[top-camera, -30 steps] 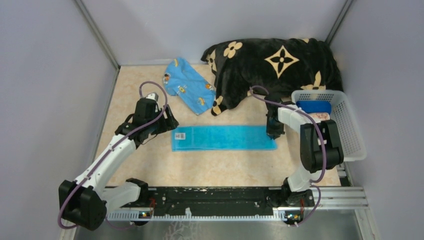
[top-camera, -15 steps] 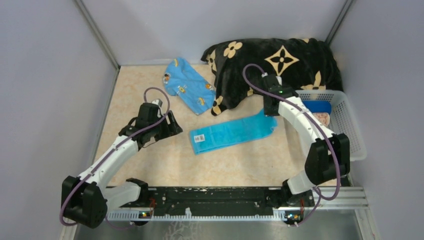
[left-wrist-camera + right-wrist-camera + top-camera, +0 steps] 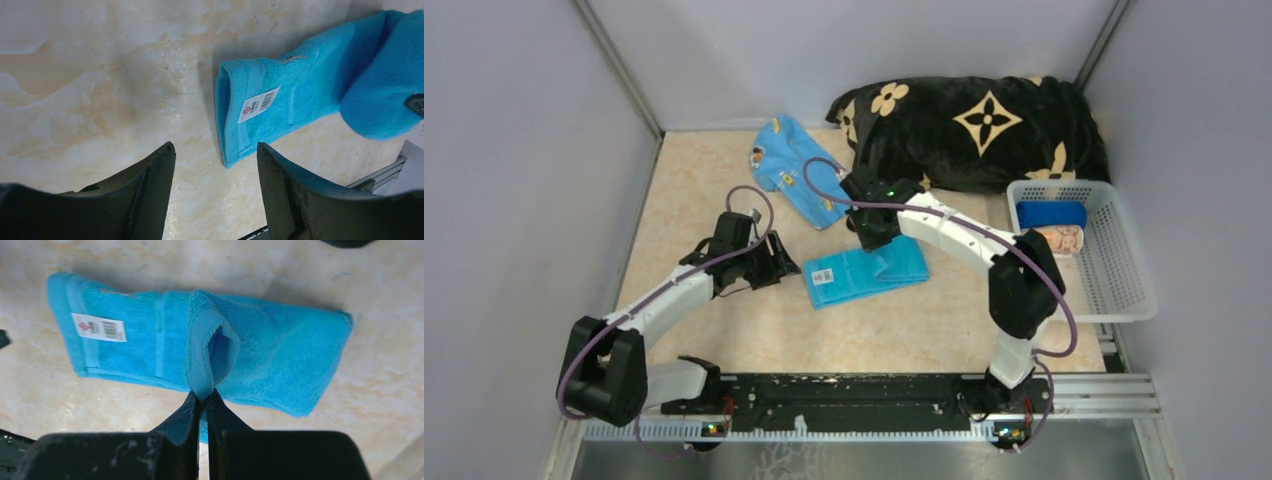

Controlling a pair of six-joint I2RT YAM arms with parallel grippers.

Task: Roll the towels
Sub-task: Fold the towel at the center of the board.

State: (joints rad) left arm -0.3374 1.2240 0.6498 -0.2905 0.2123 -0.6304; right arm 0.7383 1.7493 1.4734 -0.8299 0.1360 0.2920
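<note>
Since the earlier frames, the turquoise towel [image 3: 864, 272] has been changed from a long strip lying flat into a shorter, doubled-over one. Its right end has been carried leftward and lifted over its own middle. The towel now lies near the centre of the tabletop [image 3: 724, 200], slightly askew, with its white label [image 3: 822, 274] facing up at the left end.

The hem of the raised end is pinched between the closed fingers of the right claw [image 3: 202, 397], well above the lower layer, so that a loose loop is formed. The right arm has been swung over from beside the basket [image 3: 1124, 292] to the middle. The left claw [image 3: 216, 150] has been brought closer and is held wide apart, with nothing in it, just beside the labelled end.

As for progress, a dark blue towel [image 3: 1051, 214] and a pale roll [image 3: 1060, 240] are seen inside the basket, so two pieces are judged to be finished. The turquoise piece is judged to be only begun: a fold has been started, but no tight roll has been formed yet. The light blue towel [image 3: 799, 180] lies unrolled at the far side, touching the black blanket [image 3: 974, 120], and is left to be done.
</note>
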